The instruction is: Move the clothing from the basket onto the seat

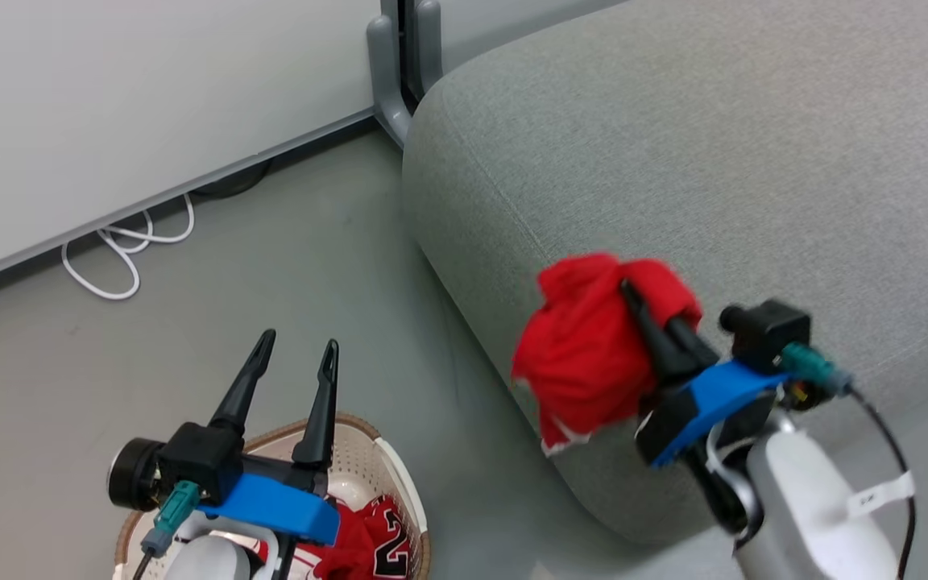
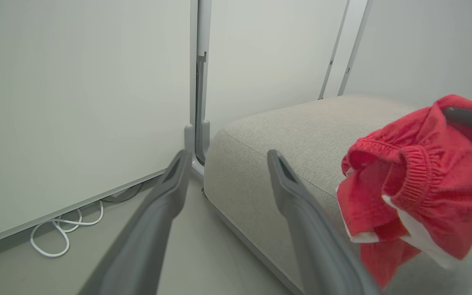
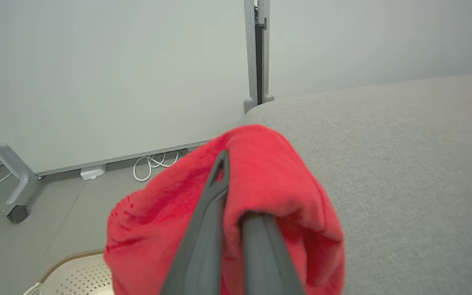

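Note:
My right gripper [image 1: 633, 294] is shut on a red garment with white trim [image 1: 585, 354], which hangs bunched in the air at the front left edge of the grey seat [image 1: 738, 161]. The same garment [image 3: 260, 172] drapes over the right fingers [image 3: 215, 192] in the right wrist view and shows as red clothing [image 2: 416, 184] at the right of the left wrist view. My left gripper [image 1: 296, 348] stands open and bare above the cream basket [image 1: 367, 451] at the lower left. More red clothing with dark lettering [image 1: 371, 544] lies inside that basket.
White cables [image 1: 122, 250] lie coiled on the grey floor along the pale wall panel. A grey panel foot [image 1: 391, 72] stands by the seat's far left corner. Another panel leg with a castor [image 3: 17, 213] is off to the left.

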Tool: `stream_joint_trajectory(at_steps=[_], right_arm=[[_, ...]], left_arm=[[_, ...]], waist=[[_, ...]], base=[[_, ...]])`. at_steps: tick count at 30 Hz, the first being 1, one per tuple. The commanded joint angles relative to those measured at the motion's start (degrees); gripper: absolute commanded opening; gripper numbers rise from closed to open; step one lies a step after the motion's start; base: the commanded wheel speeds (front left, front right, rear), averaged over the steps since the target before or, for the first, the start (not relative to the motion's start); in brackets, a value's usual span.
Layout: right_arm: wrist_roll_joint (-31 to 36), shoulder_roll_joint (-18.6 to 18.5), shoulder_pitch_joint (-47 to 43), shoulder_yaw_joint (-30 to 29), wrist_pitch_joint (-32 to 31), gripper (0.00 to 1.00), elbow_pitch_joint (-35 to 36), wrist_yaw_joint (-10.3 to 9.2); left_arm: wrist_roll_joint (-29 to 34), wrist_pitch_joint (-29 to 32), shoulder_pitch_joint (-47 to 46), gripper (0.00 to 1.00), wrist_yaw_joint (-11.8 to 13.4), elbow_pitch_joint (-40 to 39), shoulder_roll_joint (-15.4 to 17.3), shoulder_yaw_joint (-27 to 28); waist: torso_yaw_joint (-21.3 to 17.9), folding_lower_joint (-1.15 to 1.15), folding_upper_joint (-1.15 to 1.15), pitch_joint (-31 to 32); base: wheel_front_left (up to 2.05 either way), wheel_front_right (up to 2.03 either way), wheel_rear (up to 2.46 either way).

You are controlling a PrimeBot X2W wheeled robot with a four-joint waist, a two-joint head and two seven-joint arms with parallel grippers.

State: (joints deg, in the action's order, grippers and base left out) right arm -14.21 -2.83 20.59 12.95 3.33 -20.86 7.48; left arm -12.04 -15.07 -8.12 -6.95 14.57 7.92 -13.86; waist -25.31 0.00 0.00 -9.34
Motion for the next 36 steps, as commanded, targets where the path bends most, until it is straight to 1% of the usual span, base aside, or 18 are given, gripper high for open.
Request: stream_joint_trajectory(at_steps=[1, 6, 13, 16, 17, 22, 28, 31, 33, 34, 35, 36], right_arm=[[0.24, -0.10, 2.40, -1.80, -0.04, 0.00, -0.23, 0.03], [0.66, -0.10, 10.20, -9.12, 0.64, 0.00, -2.21, 0.03], [2.45, -0.35, 25.05, -20.54, 2.66, 0.00, -7.27, 0.03], [4.56, -2.12, 31.02, -24.98, 3.49, 0.00, -9.13, 0.03], [5.88, -3.27, 34.47, -27.74, 3.88, 0.00, -10.57, 0.03], [7.82, -7.25, 41.76, -36.39, 5.65, 0.00, -14.59, 0.02], [11.80, -11.07, 46.49, -45.19, 8.31, 0.00, -19.94, 0.03], [14.51, -11.61, 46.43, -48.59, 9.01, 0.00, -22.73, 0.03], [16.31, -11.80, 45.17, -49.45, 9.47, 0.00, -24.64, 0.03], [16.81, -11.92, 44.63, -50.23, 9.57, 0.17, -25.90, 0.01], [17.53, -12.10, 44.05, -51.07, 9.60, 0.47, -27.08, 0.01], [18.03, -12.12, 43.86, -51.61, 9.57, 1.00, -28.26, 0.02]], left_arm=[[0.50, -0.15, -1.34, 1.00, -0.27, -0.67, 0.19, 0.20], [1.33, -0.15, -4.11, 1.00, -0.35, -2.40, 0.90, -0.71], [2.73, -0.15, -8.82, 1.00, -0.47, -4.69, 2.97, -1.68], [3.29, -0.13, -10.56, 1.00, -0.50, -6.09, 3.53, -2.25], [3.71, 0.01, -11.78, 1.00, -0.52, -6.77, 4.17, -2.73], [4.13, 0.58, -15.30, 1.00, -0.59, -9.77, 5.65, -4.30], [4.23, 0.39, -18.69, 1.00, -0.58, -13.26, 7.14, -5.72], [4.34, 0.31, -19.44, 1.00, -0.46, -14.10, 7.53, -6.50], [4.01, 0.29, -19.60, 1.00, -0.46, -13.85, 7.72, -6.84], [3.79, 0.27, -19.64, 1.00, -0.47, -13.70, 7.80, -6.96], [3.52, 0.24, -19.61, 1.00, -0.47, -13.55, 7.77, -7.03], [3.46, 0.21, -19.59, 1.00, -0.47, -13.50, 7.76, -7.17]], waist=[[0.86, 0.00, 0.00, -1.55], [2.67, 0.00, 0.00, -6.94], [4.50, 0.00, 0.00, -17.13], [5.51, 0.00, 0.00, -21.41], [6.14, 0.00, 0.00, -23.88], [7.66, 0.00, 0.00, -29.73], [9.56, 0.00, 0.00, -34.68], [10.64, 0.00, 0.00, -36.14], [11.28, 0.00, 0.00, -36.42], [11.47, 0.00, 0.00, -36.46], [11.63, 0.00, 0.00, -36.47], [11.79, 0.00, 0.00, -36.45]], base=[[0.00, 0.00, 0.00], [0.00, 0.00, 0.00], [0.00, 0.00, 0.00], [0.00, 0.00, 0.00], [0.00, 0.00, 0.00], [0.00, 0.00, 0.00], [0.00, 0.00, 0.00], [0.00, 0.00, 0.00], [0.00, 0.00, 0.00], [0.00, 0.00, 0.00], [0.00, 0.00, 0.00], [0.00, 0.00, 0.00]])
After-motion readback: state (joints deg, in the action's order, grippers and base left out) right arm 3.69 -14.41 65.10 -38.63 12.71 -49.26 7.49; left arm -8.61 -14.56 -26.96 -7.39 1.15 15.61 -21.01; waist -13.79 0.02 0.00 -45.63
